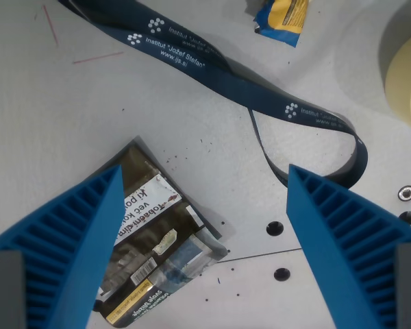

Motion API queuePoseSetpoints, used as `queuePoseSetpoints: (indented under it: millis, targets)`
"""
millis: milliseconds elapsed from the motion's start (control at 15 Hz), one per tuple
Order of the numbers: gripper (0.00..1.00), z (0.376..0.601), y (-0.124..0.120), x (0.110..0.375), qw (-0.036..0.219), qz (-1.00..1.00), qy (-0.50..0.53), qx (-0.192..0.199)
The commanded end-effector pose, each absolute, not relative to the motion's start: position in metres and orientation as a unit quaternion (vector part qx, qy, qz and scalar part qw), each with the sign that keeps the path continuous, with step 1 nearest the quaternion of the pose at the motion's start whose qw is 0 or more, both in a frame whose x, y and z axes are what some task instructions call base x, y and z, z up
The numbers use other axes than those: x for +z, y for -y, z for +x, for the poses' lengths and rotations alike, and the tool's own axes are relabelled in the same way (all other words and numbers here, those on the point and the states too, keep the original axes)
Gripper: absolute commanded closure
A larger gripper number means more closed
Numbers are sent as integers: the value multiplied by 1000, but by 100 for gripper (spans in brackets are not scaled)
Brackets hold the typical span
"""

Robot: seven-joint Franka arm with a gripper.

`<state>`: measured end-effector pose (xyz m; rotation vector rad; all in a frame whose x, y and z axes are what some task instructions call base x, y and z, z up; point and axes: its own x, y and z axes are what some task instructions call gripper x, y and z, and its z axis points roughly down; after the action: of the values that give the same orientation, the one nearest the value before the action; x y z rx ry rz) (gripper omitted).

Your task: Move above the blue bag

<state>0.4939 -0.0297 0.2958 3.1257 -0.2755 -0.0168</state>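
so the gripper [204,205] is spread wide, nothing between its two ribbed blue plastic fingers [68,247], one coming up from about 8 o'clock and the other from 4 o'clock. they hang over a pale grey tabletop [68,116] with a few small bolt holes down toward 5 o'clock.

the blue bag, a small crinkly blue foil packet with a yellow and orange patch [282,17], is way up at 1 o'clock, cut off by the top edge, so only its lower part shows. it's well apart from the fingers.

between the two, a long dark navy lanyard strap with white printed lettering [212,68] runs from 11 o'clock across to 3 o'clock, where it folds back into a loop near the tip of the finger on the wrist view's right.

at 7 o'clock there's a flat dark brown tobacco pouch with a white warning label and a yellow strip [157,240], lying tilted, partly hidden behind the finger on the wrist view's left.

a cream-coloured roll of masking tape [404,75] pokes in at 2 o'clock, mostly out of frame. a couple of thin red marks on the table at 10 o'clock.
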Motion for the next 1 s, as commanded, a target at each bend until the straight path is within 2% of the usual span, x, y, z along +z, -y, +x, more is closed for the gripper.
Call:
queuePoseSetpoints:
  millis: [67,1000]
  targets:
    - [0,494,30,297,2,996,88,-3]
    - [0,504,42,281,4,989,146,3]
